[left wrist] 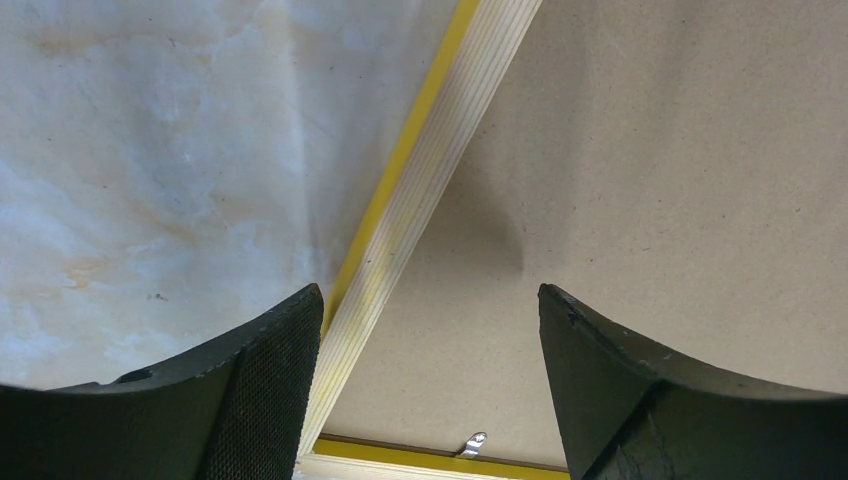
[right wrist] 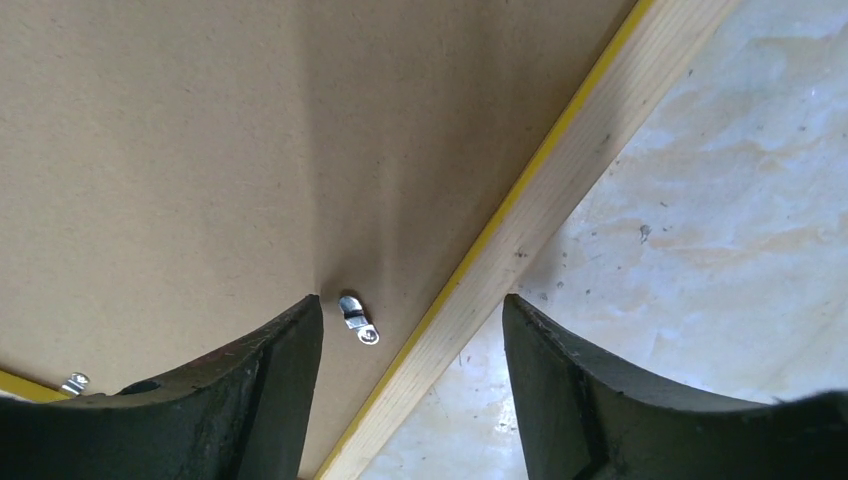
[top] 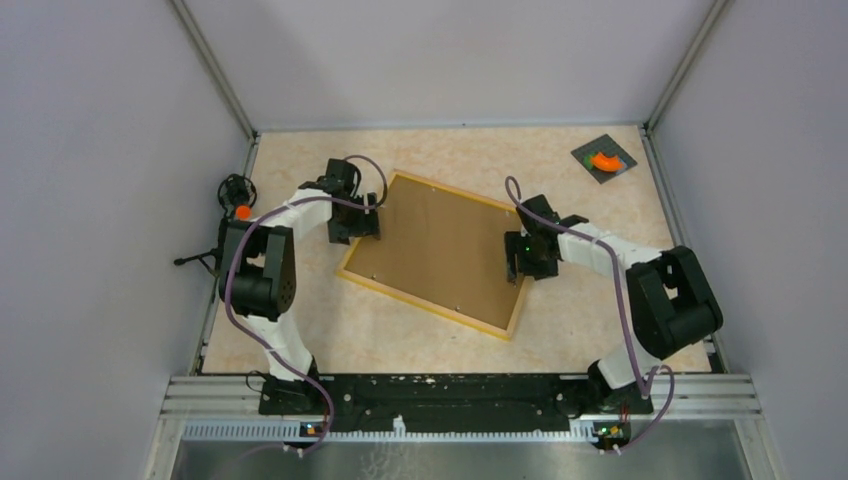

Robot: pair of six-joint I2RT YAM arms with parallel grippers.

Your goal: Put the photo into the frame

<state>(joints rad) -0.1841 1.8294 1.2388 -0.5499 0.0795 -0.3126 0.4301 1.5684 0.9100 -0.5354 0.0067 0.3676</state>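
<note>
The frame lies flat and slantwise in the middle of the table, back side up, with a brown backing board filling it. The left gripper hangs over the frame's left rail, jaws wide apart, one finger over bare table and the other over the board, holding nothing. The right gripper sits over the right rail in the same way, jaws parted and empty, with a small metal clip on the board between its fingers, just beside the rail.
</note>
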